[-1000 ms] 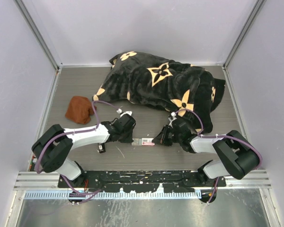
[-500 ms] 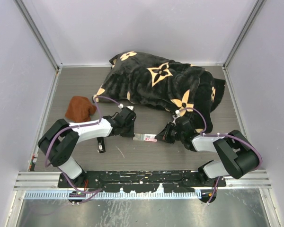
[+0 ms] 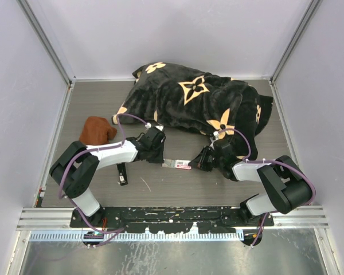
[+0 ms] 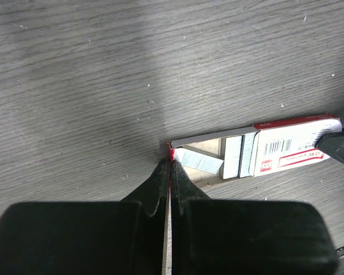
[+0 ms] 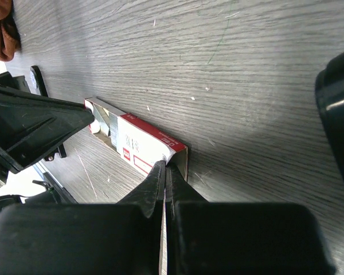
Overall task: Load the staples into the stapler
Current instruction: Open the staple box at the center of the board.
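**Desk:** What has changed in the past second?

**Caption:** Seen from above, the staples box (image 3: 180, 164) has slid a little toward the far edge of the desk (image 3: 92, 103), and both arms have gone with it. The left arm's elbow has drawn in from the left edge. The box lies flat about midway between the left and right edges, somewhat nearer the near edge, just short of the black patterned blanket (image 3: 195, 103).

**Desk:** And for the job?

**Caption:** It looks like the opening stage. The grey inner tray (image 4: 209, 154) stands partly out of the sleeve's left end, with a pale strip showing inside. No staples have reached a stapler. A slim black item (image 3: 121, 173), possibly the stapler, lies apart toward the left, near a brown cloth (image 3: 96, 130).

**Desk:** The tools?

**Caption:** The left tool (image 4: 170, 166) is pinched fully together on the thin end flap of the tray. The right tool (image 5: 163, 166) is likewise closed tight on the card edge at the sleeve's opposite end. The box is stretched between them, which suggests they are pulling it apart.
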